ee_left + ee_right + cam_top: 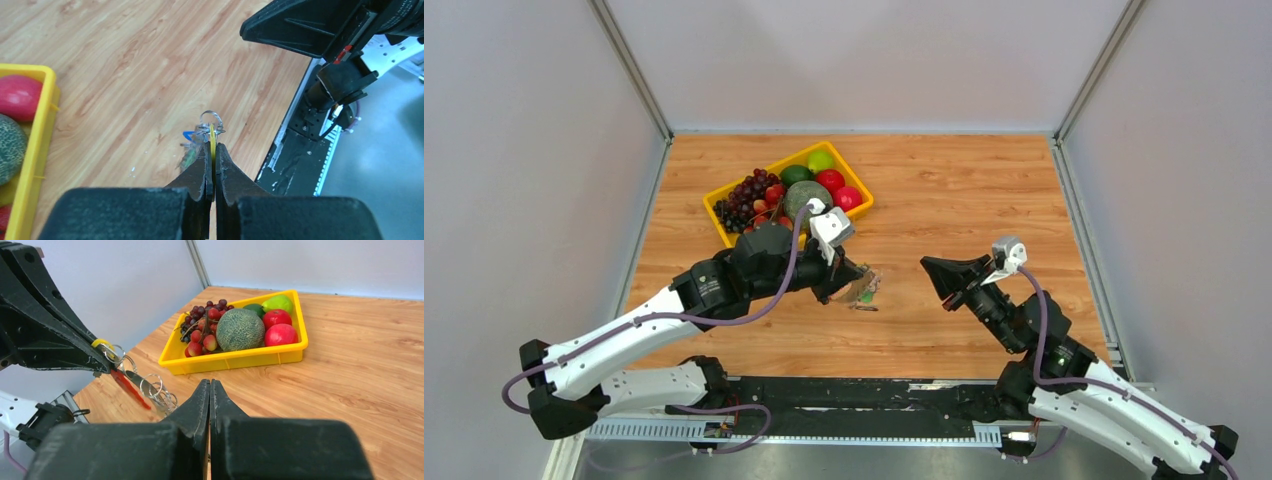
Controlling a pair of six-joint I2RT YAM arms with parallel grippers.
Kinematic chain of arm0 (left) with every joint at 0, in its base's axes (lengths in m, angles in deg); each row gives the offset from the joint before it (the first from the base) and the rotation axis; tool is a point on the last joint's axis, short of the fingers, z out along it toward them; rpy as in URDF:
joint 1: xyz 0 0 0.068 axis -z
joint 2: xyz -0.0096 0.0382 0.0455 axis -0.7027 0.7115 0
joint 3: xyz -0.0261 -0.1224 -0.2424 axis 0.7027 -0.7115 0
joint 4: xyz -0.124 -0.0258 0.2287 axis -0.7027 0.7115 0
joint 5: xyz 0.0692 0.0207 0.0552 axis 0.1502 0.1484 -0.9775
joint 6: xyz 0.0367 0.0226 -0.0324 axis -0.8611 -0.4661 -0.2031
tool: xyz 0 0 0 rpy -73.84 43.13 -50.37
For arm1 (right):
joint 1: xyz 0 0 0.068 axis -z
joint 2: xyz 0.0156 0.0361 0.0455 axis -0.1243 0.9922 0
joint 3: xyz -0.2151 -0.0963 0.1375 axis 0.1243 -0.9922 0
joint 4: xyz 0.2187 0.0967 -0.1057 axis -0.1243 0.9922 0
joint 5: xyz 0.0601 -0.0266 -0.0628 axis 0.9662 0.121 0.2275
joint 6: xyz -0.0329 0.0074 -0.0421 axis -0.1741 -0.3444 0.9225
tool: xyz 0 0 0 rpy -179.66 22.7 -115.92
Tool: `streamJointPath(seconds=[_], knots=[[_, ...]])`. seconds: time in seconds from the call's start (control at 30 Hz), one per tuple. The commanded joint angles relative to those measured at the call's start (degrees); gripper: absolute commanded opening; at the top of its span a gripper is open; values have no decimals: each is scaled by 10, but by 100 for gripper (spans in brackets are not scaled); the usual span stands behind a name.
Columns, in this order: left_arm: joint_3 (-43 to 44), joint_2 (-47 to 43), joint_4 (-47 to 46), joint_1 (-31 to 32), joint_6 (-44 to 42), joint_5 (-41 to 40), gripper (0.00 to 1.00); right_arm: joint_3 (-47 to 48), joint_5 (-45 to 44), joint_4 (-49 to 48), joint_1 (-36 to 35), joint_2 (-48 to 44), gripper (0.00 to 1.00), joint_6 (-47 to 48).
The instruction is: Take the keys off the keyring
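Observation:
My left gripper (849,277) is shut on the yellow head of a key (213,134) and holds the bunch high above the table. The keyring (865,290) hangs from it. Its silver rings (210,121) show past the fingertips, with a blue key (188,135) and a green key (190,158) below. In the right wrist view the yellow key (101,343), rings (152,387) and red oval tag (129,388) dangle from the left fingers (55,337). My right gripper (932,270) is shut and empty, a short way right of the bunch.
A yellow tray (865,197) with grapes, a melon and other fruit stands behind the left gripper; it also shows in the right wrist view (235,360) and the left wrist view (37,145). The table's near edge and arm bases lie well in front of the bunch.

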Motion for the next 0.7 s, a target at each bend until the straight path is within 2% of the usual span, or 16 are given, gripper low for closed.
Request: streamJointPath(seconds=[0.0,0.03,0.07,0.17,0.23,0.37,0.67], knots=[[11,-5,4,-1,-43,-17,0,37,52,16,0,30,0,-8],[15,-4,7,-1,-52,-12,0,41,65,17,0,36,1,-5],[17,-3,10,-1,-56,-8,0,44,77,18,0,40,7,-2],[19,-7,12,-1,-73,9,0,56,123,16,0,48,33,11],[18,-10,13,-1,-82,24,0,65,161,15,0,54,40,24],[19,-16,11,-1,-99,51,0,80,218,15,0,67,46,44],[27,-29,26,-1,-172,117,0,100,271,15,0,91,46,90]])
